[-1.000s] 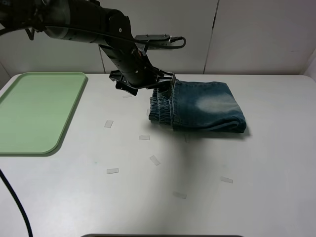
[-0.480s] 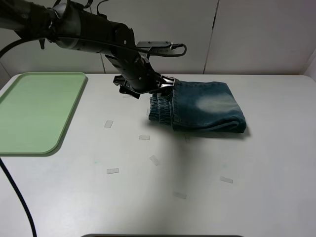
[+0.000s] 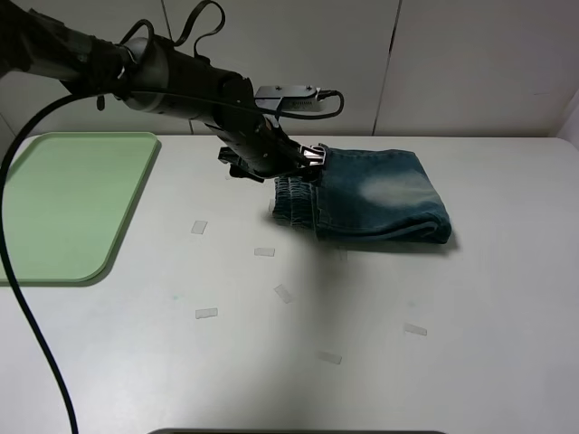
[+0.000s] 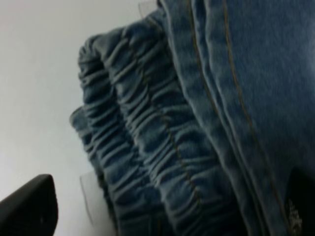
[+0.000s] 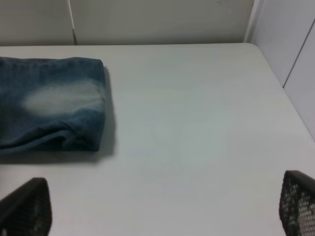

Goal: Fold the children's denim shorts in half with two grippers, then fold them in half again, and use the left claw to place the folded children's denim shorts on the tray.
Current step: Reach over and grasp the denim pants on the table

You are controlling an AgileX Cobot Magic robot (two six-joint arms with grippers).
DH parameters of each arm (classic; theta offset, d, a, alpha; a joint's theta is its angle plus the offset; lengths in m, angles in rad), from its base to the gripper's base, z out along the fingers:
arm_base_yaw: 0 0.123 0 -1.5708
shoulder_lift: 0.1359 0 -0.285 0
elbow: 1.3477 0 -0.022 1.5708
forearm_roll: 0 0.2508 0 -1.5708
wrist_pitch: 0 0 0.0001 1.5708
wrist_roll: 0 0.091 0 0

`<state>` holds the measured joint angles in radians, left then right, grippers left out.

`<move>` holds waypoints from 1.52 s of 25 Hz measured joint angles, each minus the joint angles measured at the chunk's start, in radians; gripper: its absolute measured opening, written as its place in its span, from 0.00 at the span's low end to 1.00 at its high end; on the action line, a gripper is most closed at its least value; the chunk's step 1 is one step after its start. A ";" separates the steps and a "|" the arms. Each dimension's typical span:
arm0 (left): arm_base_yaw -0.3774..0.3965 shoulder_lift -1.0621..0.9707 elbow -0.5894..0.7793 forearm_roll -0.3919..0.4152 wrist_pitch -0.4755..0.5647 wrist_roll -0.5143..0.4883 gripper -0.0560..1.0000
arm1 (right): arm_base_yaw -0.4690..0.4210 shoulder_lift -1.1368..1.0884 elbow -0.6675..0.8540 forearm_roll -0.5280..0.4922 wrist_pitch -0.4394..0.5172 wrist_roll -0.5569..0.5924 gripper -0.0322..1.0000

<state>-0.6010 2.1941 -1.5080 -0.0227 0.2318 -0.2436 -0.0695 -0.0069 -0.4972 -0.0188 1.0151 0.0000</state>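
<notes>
The children's denim shorts [image 3: 375,194] lie folded on the white table [image 3: 271,380], with the gathered elastic waist [image 3: 294,201] facing left. The left claw [image 3: 304,161] is low at the far edge of the waist end. In the left wrist view the left claw [image 4: 165,211] is open, and its dark fingertips [image 4: 29,206] stand wide apart on either side of the waistband [image 4: 147,137]. The pale green tray [image 3: 63,203] lies at the far left, bare. The right gripper [image 5: 162,209] is open over bare table, to the right of the shorts [image 5: 49,105]. It is out of the exterior view.
Several small pieces of clear tape [image 3: 264,251] lie scattered on the table in front of the shorts. A black cable [image 3: 27,298] hangs from the left arm down the left side. White wall panels stand behind the table.
The left arm has dropped lower and its claw has moved a little right, closer onto the waist end of the shorts. The shorts have not moved.
</notes>
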 joint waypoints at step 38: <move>0.000 0.195 -0.076 -0.001 -0.203 -0.002 0.44 | 0.000 0.000 0.000 0.006 0.002 0.000 0.71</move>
<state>-0.6010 2.3895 -1.5839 -0.0235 0.0286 -0.2457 -0.0695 -0.0069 -0.4972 -0.0124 1.0170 0.0000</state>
